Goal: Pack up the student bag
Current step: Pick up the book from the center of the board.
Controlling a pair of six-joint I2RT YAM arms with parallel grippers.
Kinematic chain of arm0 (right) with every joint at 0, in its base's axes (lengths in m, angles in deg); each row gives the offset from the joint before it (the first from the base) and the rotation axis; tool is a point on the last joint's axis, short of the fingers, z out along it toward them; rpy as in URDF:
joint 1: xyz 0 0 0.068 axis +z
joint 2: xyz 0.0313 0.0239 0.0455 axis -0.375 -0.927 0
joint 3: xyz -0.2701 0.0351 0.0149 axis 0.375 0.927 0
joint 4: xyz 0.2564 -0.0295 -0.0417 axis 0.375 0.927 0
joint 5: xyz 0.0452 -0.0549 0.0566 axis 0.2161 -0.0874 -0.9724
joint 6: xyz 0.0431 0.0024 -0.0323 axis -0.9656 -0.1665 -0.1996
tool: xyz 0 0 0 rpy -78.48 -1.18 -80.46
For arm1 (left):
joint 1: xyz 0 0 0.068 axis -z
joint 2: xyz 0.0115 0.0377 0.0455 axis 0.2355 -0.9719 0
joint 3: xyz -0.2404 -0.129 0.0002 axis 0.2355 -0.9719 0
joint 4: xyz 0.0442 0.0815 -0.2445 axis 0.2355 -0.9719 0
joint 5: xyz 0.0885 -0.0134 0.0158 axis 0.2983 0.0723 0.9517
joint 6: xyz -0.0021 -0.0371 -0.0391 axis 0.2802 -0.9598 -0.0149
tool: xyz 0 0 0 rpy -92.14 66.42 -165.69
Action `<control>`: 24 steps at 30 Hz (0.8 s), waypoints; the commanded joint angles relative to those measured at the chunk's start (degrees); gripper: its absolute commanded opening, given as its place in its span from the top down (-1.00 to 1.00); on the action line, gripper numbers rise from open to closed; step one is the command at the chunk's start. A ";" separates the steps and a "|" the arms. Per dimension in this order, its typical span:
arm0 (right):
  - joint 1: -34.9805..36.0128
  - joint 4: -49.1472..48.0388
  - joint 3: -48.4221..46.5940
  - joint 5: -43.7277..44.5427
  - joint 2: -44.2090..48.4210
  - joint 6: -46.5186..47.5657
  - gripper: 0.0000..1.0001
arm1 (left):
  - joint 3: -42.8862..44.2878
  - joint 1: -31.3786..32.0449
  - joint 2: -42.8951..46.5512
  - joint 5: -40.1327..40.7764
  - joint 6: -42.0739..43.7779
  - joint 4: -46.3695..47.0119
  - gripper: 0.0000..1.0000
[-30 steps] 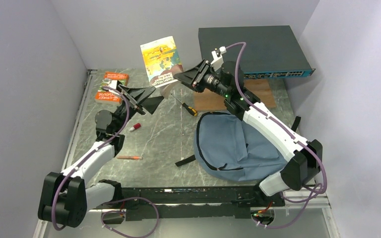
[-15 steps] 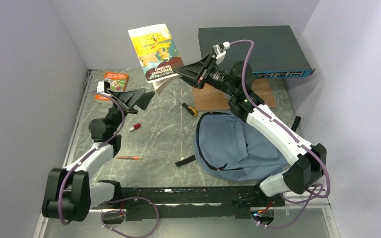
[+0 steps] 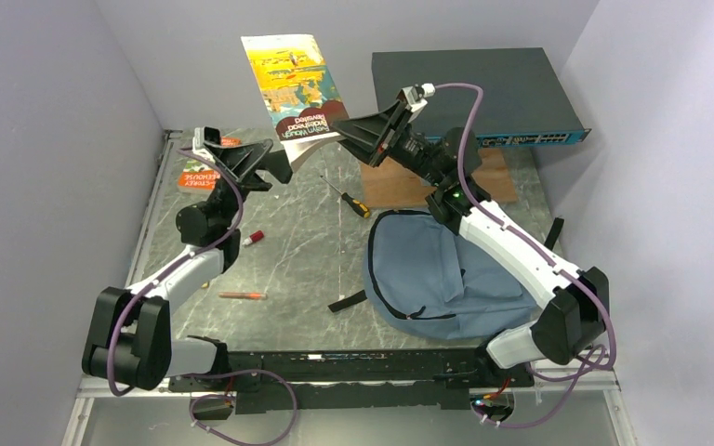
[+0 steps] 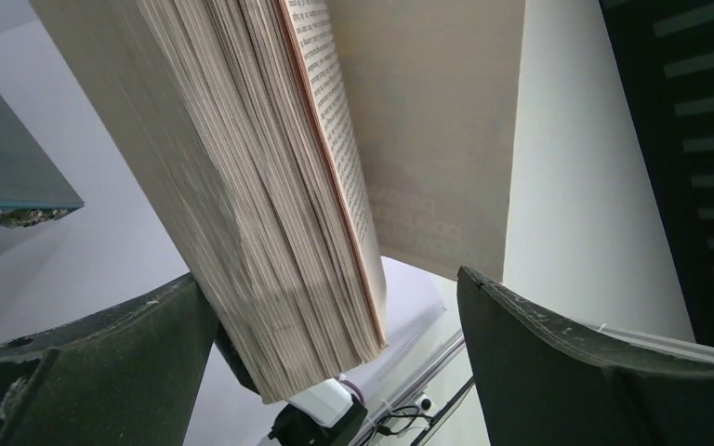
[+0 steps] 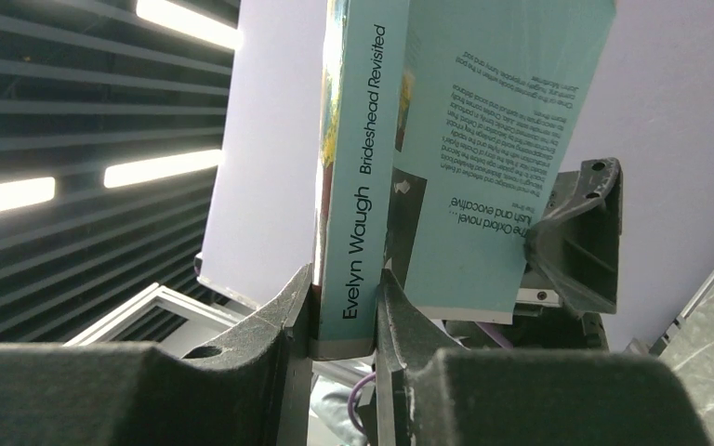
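The right arm reaches up and out over the far middle of the tabletop, and the right gripper is pinched tight on the spine of a paperback book, holding it aloft with the covers fanning apart. The left arm angles up near the far left corner; the left gripper has its fingers spread wide either side of the book's page edges, and I cannot tell whether either finger touches. The student bag lies flat toward the near right corner, well apart from both grippers, its inside hidden.
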 commanded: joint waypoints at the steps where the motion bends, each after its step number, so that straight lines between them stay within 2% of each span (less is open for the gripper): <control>1: -0.13 -8.96 -0.17 1.74 3.45 -0.43 1.00 | 2.74 0.45 0.22 1.36 -0.47 11.27 -0.99; 7: -0.14 -1.19 1.58 3.78 6.71 5.45 1.00 | 2.03 0.46 3.80 1.94 3.34 11.18 -1.00; 11: 0.45 3.56 1.61 6.42 8.35 9.70 1.00 | 2.18 0.46 6.76 0.94 7.30 7.19 -0.99; 19: 3.73 13.31 -2.87 8.10 6.66 18.85 1.00 | 3.01 0.54 13.45 -1.22 17.08 -8.52 -1.00; 24: 7.03 18.47 -4.52 12.83 7.06 26.89 1.00 | 4.59 0.59 19.45 -2.06 30.29 -28.23 -0.99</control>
